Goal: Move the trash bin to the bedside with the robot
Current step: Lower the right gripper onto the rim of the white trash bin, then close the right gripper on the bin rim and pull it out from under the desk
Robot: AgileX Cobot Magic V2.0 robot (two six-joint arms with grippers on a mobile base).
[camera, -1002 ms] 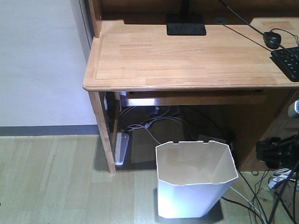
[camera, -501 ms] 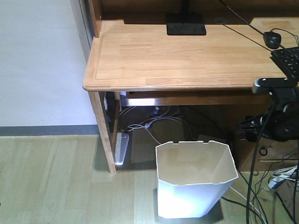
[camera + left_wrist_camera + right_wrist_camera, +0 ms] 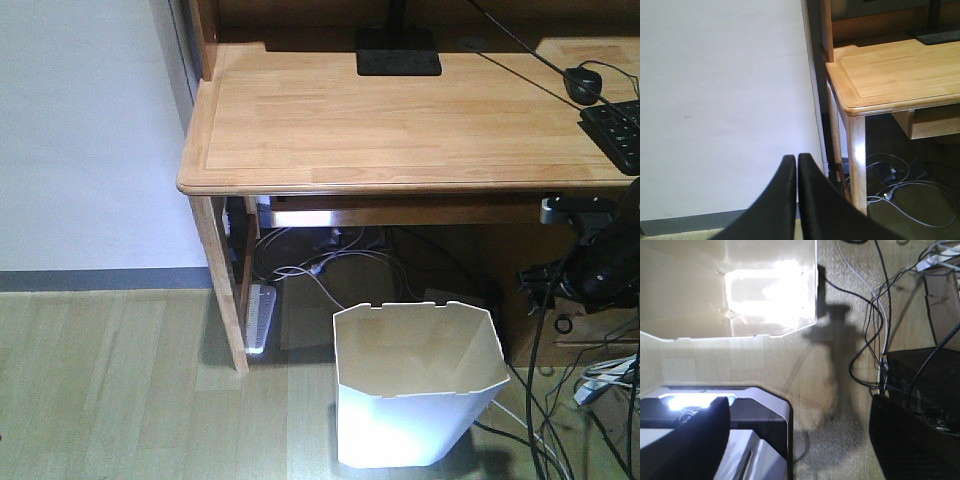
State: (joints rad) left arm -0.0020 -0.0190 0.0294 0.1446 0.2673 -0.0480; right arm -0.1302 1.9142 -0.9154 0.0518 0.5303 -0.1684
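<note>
We see the trash bin [image 3: 400, 420] standing upright on the floor, its inside showing only bare white walls. Our right gripper [image 3: 797, 410] gapes wide with nothing between its fingers. The bin lies ahead of its fingertips, over toward the left finger, clear of both. Our left gripper [image 3: 793, 160] has its fingers pressed together on nothing, and the corner of the wooden desk [image 3: 880, 80] is ahead to its right.

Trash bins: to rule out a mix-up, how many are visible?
1: the white faceted plastic trash bin on the floor before the light wooden desk; others could hide off-frame.
</note>
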